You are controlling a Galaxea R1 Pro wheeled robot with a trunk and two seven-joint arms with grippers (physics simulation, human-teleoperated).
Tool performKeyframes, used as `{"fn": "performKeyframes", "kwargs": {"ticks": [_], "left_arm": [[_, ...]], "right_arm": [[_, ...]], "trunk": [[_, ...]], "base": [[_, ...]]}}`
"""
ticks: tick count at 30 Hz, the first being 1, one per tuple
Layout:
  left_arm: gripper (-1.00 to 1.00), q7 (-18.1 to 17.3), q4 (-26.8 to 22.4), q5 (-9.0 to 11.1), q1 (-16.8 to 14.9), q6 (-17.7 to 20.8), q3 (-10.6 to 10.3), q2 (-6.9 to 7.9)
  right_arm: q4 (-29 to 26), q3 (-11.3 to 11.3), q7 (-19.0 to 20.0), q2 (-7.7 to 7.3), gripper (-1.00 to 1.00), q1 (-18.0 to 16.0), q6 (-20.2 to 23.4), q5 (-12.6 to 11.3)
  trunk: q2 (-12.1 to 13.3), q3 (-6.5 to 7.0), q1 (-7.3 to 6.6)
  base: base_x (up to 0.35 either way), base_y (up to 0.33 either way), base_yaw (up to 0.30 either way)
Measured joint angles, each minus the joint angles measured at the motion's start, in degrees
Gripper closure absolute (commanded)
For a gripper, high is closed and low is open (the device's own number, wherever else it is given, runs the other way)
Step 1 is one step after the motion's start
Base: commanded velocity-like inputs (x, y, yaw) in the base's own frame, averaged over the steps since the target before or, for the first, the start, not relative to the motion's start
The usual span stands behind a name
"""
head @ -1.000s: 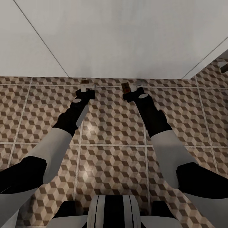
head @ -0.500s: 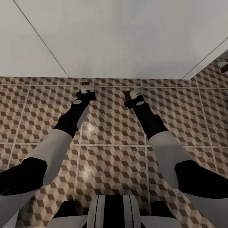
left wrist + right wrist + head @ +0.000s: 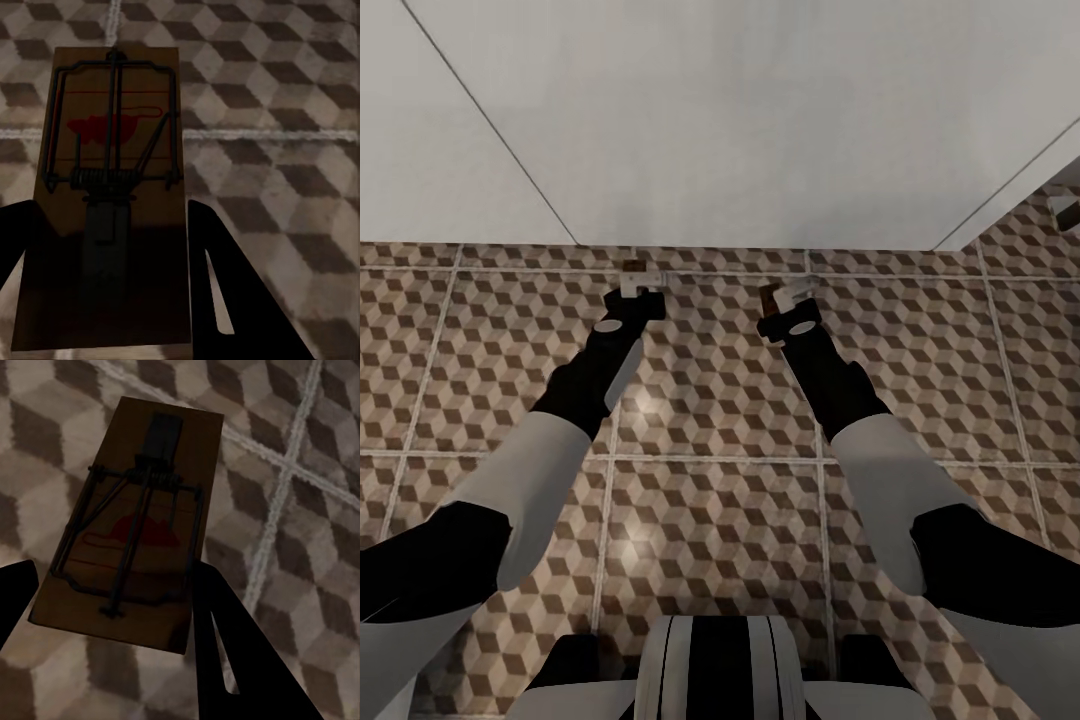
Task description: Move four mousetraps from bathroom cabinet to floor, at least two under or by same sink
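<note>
Mousetraps, one (image 3: 112,187) in the left gripper (image 3: 632,290), another (image 3: 135,517) in the right gripper (image 3: 780,305), jaws clamped on their edges above the bathroom floor (image 3: 710,400) at upper centre; light, stiff boards, best gripped clear of the wires.

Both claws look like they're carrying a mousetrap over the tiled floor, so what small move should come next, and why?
Probably lower both arms toward the cube-patterned tile floor before releasing. The left claw holds a flat brown wooden mousetrap with wire spring, and the right claw holds another, tilted. Both seem to hang above the tiles near the white wall, so dropping risks a bounce.
</note>
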Motion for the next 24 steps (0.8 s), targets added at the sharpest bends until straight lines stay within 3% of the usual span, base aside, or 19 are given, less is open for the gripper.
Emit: {"fn": "performKeyframes", "kwargs": {"ticks": [10, 14, 24], "left_arm": [[1.00, -0.25, 0.67, 0.07, 1.00, 0.25, -0.67, -0.06], [1.00, -0.34, 2.22, 0.08, 1.14, 0.42, -0.72, -0.81], [1.00, -0.28, 6.00, 0.16, 1.18, 0.40, -0.42, -1.08]], "right_arm": [[1.57, 0.00, -0.03, 0.00, 1.00, -2.15, -0.41, -0.03], [2.07, 0.01, -0.03, 0.00, 1.00, -2.30, -1.80, -0.11], [2.17, 0.13, 0.19, 0.00, 1.00, -2.33, -2.61, -0.19]], "trunk": [[0.00, 0.00, 0.00], [0.00, 0.00, 0.00], [0.00, 0.00, 0.00]], "base": [[0.000, 0.000, 0.000], [0.000, 0.000, 0.000], [0.000, 0.000, 0.000]]}}
